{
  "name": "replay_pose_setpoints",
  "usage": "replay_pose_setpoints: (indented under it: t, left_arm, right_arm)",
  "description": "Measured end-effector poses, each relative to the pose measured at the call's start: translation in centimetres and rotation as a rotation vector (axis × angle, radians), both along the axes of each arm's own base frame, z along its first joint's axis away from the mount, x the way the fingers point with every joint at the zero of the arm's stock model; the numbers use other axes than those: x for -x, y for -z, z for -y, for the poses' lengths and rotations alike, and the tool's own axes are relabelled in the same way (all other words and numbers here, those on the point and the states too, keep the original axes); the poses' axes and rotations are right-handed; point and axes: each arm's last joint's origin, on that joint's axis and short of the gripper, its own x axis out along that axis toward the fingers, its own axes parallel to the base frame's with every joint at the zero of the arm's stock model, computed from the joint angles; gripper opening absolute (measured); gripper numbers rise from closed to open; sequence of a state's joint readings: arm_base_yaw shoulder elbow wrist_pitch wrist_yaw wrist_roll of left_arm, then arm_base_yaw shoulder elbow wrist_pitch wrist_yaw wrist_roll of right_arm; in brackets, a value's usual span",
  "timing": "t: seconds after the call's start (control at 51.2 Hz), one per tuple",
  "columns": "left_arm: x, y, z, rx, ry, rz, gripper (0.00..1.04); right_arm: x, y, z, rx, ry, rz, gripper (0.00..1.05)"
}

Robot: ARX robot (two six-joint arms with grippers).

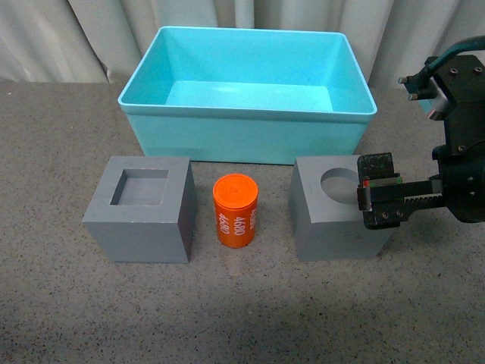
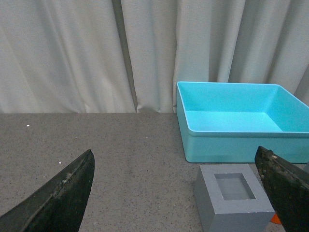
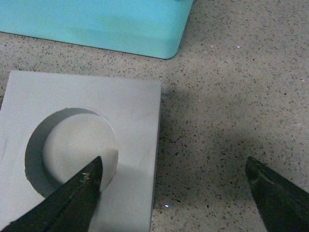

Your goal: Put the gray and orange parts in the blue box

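Hanging open beside the round-recess cube (image 1: 333, 212), your right pincer (image 1: 377, 191) is starting to close its jaws. In the right wrist view, one finger (image 3: 72, 198) is lying over the edge of the round hollow and the other is reaching out over the bare counter (image 1: 242, 318). You cannot tell whether either is touching. Your left pincer (image 2: 174, 153) is gaping too, gripping nothing and looking straight ahead past the square-recess cube (image 1: 140, 208). The three parts are standing in a row on the counter, all outside the box. The orange cylinder (image 1: 236, 211) is sitting upright between the two cubes, apart from both. The blue box (image 1: 246, 140) is resting just behind them. The counter is showing a gray, finely speckled surface, with a soft shadow falling beside the round-recess cube. An off-white pleated curtain (image 2: 72, 53) is hanging along the back.
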State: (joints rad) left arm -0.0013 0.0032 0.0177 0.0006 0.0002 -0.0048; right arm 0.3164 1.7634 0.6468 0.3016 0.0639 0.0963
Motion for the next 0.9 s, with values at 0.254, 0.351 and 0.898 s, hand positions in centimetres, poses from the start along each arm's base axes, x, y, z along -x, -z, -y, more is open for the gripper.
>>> replay_pose_setpoints:
  t: [0.254,0.351,0.898]
  left_arm:
    - [0.0,0.0,0.0,0.000,0.000,0.000,0.98]
    - [0.0,0.0,0.0,0.000,0.000,0.000,0.98]
    - [0.0,0.0,0.0,0.000,0.000,0.000,0.98]
  right_arm:
    - [-0.9,0.2,-0.8,-0.020,0.006,-0.050,0.45]
    - [-1.1,0.2,-0.9,-0.022,0.013,-0.068,0.33]
    - [0.3,-8.9,0.9,-0.178,0.043,0.183,0.17]
